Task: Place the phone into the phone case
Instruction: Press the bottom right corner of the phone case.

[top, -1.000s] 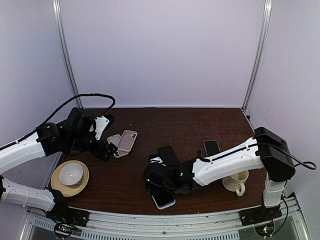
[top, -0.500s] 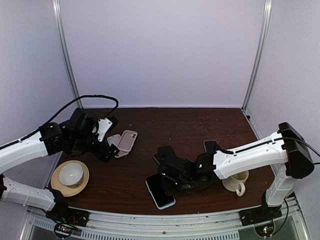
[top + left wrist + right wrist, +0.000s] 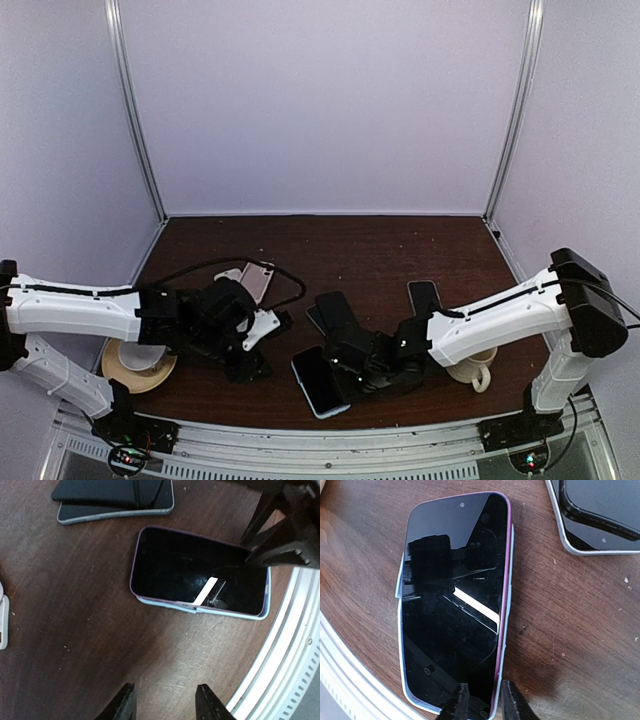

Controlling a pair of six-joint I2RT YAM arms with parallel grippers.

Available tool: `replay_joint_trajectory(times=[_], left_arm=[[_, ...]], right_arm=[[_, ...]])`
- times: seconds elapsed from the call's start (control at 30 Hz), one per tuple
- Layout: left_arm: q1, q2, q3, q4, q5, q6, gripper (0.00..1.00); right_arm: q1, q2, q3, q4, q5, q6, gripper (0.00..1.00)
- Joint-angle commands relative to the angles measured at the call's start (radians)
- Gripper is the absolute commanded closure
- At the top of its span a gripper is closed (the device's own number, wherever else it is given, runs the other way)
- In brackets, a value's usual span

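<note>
**Both end effectors close in on a phone lying on its case near the bench's front edge**

The right end effector [image 3: 486, 695] hangs low over one end of the phone [image 3: 455, 605]. Its two fingers stand close together, and the phone's purple side rim runs between them. I cannot tell whether they pinch that rim or only straddle it. The phone lies face up, and its dark screen mirrors the end effector above it. Under it sits the pale blue phone case [image 3: 401, 582], which peeks out along one long side and around one end. The phone therefore rests slightly askew on the case, not flush inside it.

The left end effector [image 3: 166, 699] hovers beside the phone, released. Its fingers stand apart with only bare wood between them and grasp nothing. Its wrist camera shows the right arm's black fingers at the phone's far end.

Phone and case lie on the dark brown bench [image 3: 380, 250], just beside the metal rail [image 3: 285, 665] along its front edge. Just behind them is a stack of two dark handsets [image 3: 330, 310]. Further right lies another dark handset [image 3: 423, 295], and a cream mug [image 3: 478, 365] stands behind the right arm. At the left, a tan saucer [image 3: 125, 378] shows from under the left arm, and a pink case [image 3: 260, 282] lies beyond it.
</note>
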Motion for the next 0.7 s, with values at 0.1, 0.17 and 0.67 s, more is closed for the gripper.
replay_joint_trajectory(times=[0.1,0.17,0.67], left_arm=[[-0.061,0.098,-0.008,0.05,-0.06,-0.001,0.58],[-0.061,0.103,-0.007,0.057,-0.055,0.007,0.57],[-0.061,0.084,-0.007,0.075,-0.041,0.023,0.57]], right_arm=[[0.019,0.039,-0.001,-0.006,-0.007,0.004,0.8],[0.023,0.046,-0.01,-0.007,-0.007,0.009,0.81],[0.046,0.083,0.03,-0.171,0.082,0.02,0.85]])
